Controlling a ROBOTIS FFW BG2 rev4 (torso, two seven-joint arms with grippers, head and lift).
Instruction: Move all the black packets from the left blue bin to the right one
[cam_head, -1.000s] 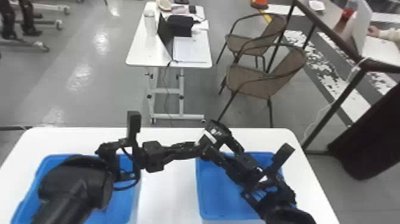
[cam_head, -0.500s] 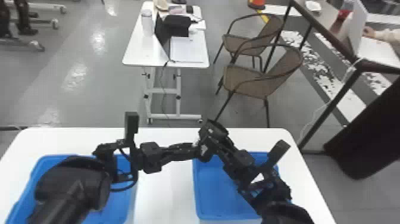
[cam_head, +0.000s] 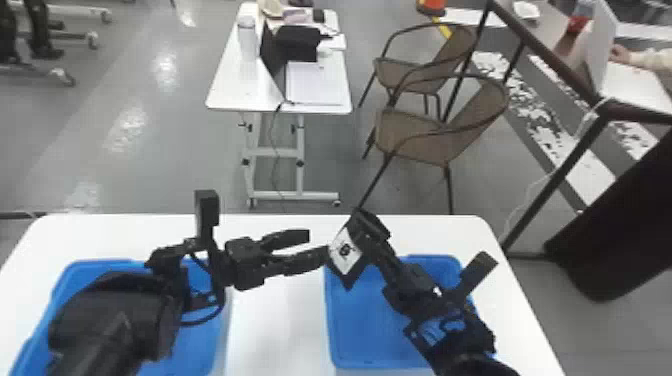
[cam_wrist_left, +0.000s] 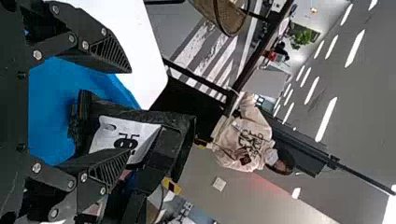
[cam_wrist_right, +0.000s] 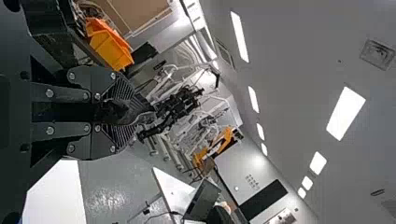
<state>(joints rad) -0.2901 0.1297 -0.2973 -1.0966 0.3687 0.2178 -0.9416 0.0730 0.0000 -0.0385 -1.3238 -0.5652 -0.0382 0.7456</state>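
In the head view my left gripper (cam_head: 315, 245) stands open above the table gap between the left blue bin (cam_head: 197, 345) and the right blue bin (cam_head: 362, 325). Its lower fingertip is beside a black packet with a white label (cam_head: 345, 252). My right gripper (cam_head: 378, 249) holds that packet over the right bin's far left corner. The left wrist view has the packet (cam_wrist_left: 126, 135) near my spread left gripper (cam_wrist_left: 128, 113), with blue bin (cam_wrist_left: 51, 107) behind. In the right wrist view my right gripper (cam_wrist_right: 132, 114) is shut on the dark packet. The arms cover much of both bins' insides.
Both bins stand on a white table (cam_head: 280, 320). Beyond its far edge are a small white table (cam_head: 320, 82) and brown chairs (cam_head: 415, 135). A dark-framed desk (cam_head: 560, 55) is at the far right.
My left gripper's fingers have opened and spread apart beside the packet. The packet, with its white label now facing the head camera, has shifted slightly with my right gripper.
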